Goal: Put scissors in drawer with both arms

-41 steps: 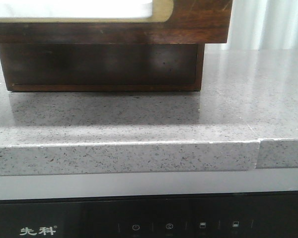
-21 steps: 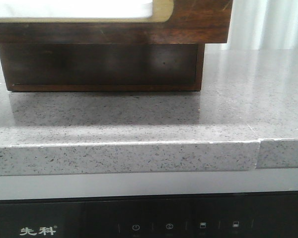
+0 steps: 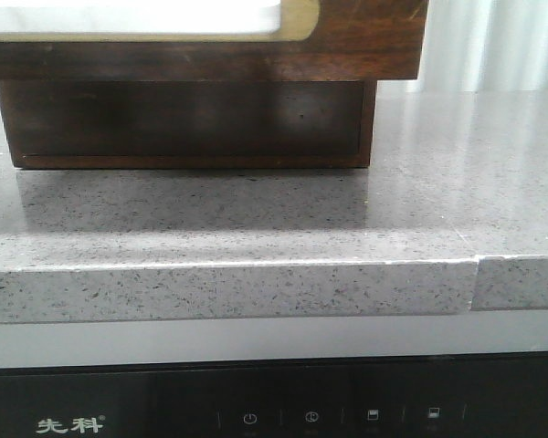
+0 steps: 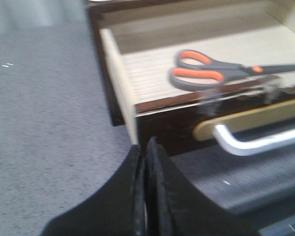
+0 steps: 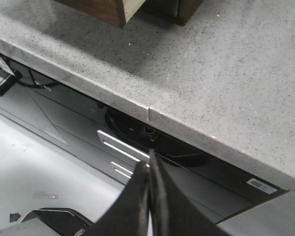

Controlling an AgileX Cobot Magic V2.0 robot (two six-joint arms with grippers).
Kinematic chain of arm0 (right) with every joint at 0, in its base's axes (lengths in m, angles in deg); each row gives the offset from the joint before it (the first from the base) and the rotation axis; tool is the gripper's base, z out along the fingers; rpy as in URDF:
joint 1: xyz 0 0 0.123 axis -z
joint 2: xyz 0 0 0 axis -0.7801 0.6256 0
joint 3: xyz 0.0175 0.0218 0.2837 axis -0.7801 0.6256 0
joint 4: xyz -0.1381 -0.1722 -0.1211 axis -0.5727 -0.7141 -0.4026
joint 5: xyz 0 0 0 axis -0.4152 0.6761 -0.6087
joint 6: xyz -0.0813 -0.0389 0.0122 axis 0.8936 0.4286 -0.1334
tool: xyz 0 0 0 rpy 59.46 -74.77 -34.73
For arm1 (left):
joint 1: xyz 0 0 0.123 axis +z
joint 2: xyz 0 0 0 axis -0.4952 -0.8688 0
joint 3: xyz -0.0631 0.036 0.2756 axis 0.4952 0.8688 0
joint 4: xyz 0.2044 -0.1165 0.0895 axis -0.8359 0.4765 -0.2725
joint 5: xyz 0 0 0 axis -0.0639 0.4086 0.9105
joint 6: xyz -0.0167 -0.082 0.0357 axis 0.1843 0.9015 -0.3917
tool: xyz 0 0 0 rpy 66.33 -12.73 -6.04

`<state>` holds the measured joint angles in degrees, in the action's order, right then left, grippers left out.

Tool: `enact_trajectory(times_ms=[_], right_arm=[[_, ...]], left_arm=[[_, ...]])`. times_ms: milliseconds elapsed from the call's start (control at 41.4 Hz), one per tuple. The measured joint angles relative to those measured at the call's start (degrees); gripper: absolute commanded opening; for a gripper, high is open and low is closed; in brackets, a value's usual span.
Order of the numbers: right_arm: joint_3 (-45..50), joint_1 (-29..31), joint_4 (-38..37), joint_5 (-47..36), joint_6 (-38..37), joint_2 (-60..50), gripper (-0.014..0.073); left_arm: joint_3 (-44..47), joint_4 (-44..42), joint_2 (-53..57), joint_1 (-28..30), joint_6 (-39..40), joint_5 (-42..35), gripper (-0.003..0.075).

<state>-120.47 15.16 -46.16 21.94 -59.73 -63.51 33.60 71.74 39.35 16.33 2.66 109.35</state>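
Note:
The scissors (image 4: 211,73), grey with orange-lined loops, lie flat inside the open drawer (image 4: 152,73) on its pale floor. The drawer's dark brown front (image 4: 187,123) carries a tan plate with a silver handle (image 4: 255,140). In the front view the drawer front (image 3: 365,41) with its tan-framed white panel hangs out over the cabinet body (image 3: 187,123). My left gripper (image 4: 144,150) is shut and empty, just in front of the drawer's front corner. My right gripper (image 5: 150,164) is shut and empty, out past the counter's front edge. Neither arm shows in the front view.
The cabinet stands on a grey speckled stone counter (image 3: 420,182) with a seam (image 3: 476,283) in its front edge. Below the edge is a black appliance panel (image 3: 310,415). The right wrist view shows the counter edge (image 5: 152,115) and dark appliance fronts (image 5: 88,147) beneath.

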Motion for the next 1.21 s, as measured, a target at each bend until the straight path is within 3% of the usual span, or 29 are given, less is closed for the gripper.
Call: enact_trajectory(times_ms=[242,508,749,1209], right_arm=[[0.00,0.00,0.00,0.00,-0.12,0.00,-0.0069],[0.00,0.00,0.00,0.00,-0.12,0.00,-0.0069],[0.00,0.00,0.00,0.00,-0.12,0.00,-0.0069],[0.00,0.00,0.00,0.00,-0.12,0.00,-0.0069]], left_arm=[[23.84,0.49,16.02,9.87,0.05,-19.84,-0.0020],[42.71,0.75,28.27,14.35,0.05,-31.97,-0.0020],[44.91,0.93,28.27,14.70,0.05,-39.42,-0.0020],[44.91,0.97,28.27,14.70,0.14,-39.78,-0.0020]])
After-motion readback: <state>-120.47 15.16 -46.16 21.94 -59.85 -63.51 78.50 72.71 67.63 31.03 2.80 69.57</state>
